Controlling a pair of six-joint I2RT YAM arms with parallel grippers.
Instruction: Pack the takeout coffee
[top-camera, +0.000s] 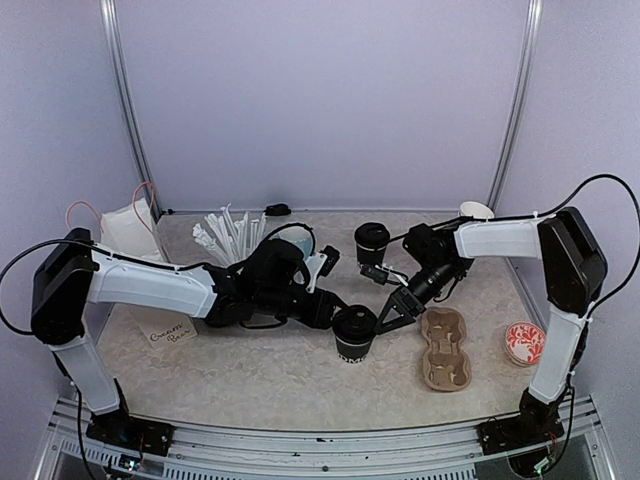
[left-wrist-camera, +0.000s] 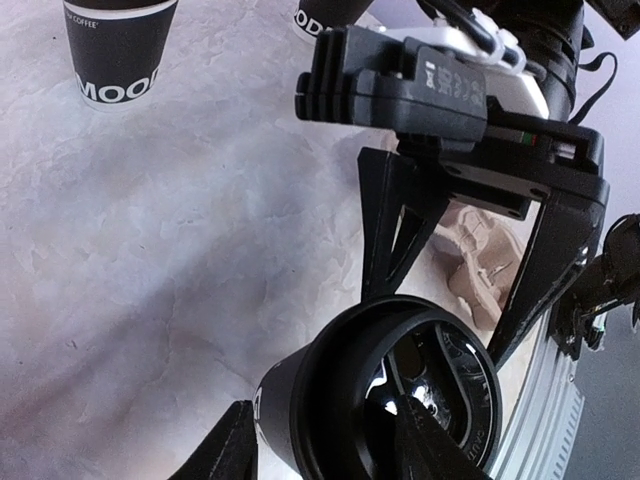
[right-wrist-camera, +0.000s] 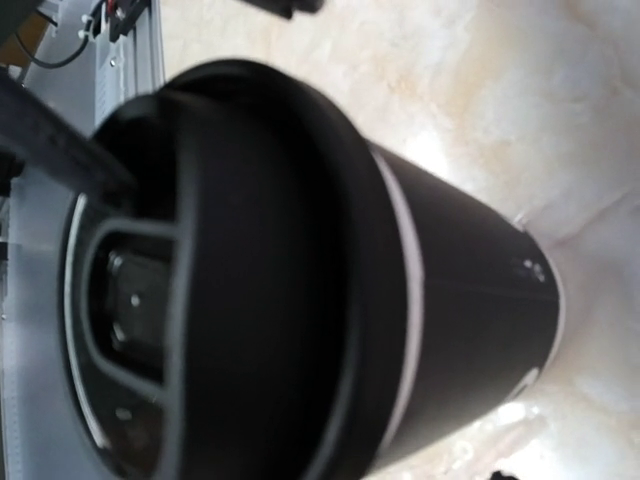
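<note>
A black paper cup with a black lid stands at the table's middle. My left gripper is part open at its body, and its fingers straddle the cup. My right gripper comes in from the right with its jaws spread and its fingertips at the lid's far rim. The cup fills the right wrist view and hides that gripper's fingers. A second lidded black cup stands behind. The bases of two lettered black cups show at the top of the left wrist view.
A brown pulp cup carrier lies right of the middle cup and shows in the left wrist view. A cup of white sticks and a light blue mug stand behind my left arm. A red-and-white dish sits at the right.
</note>
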